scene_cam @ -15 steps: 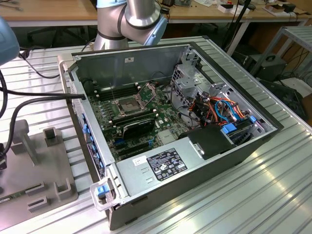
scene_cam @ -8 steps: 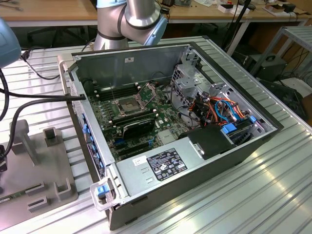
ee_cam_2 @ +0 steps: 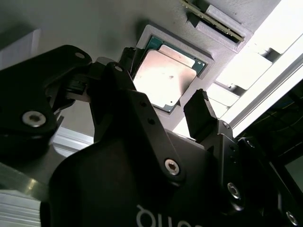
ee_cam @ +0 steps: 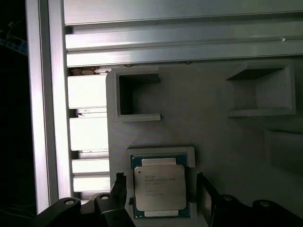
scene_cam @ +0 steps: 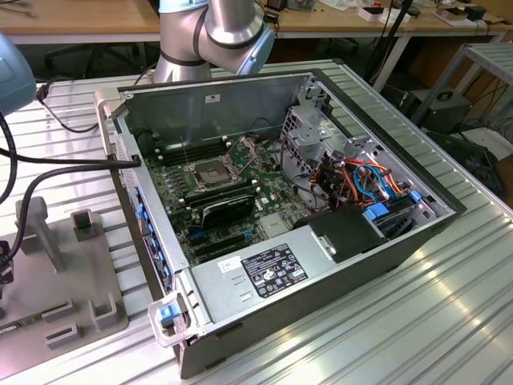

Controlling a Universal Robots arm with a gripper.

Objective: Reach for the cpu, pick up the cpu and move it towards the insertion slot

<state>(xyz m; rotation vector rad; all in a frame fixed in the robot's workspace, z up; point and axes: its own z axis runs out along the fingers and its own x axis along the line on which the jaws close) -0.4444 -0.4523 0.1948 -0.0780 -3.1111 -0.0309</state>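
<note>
We see the small square cpu (ee_cam: 158,189), silvery-lidded, in a recess of the grey plastic fixture (ee_cam: 213,127), between the black gripper's (ee_cam: 160,182) spread fingers (ee_cam: 203,191). The open case (scene_cam: 208,104) holds the metal-framed insertion slot (scene_cam: 210,171) at its ten o'clock.

cpu (ee_cam_2: 165,75) corner tucked behind a finger (ee_cam_2: 120,85), gripper (ee_cam: 160,187) mostly cropped off, fixture (scene_cam: 96,277) chopped by the exterior view's left edge

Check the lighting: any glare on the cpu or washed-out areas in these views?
Second wrist view: the cpu carries a pale sheen, the aluminium rails are washed out white, the claw is nearly black. First wrist view: cpu evenly lit, no glare. Exterior view: even light, insertion slot plainly lit.
</note>
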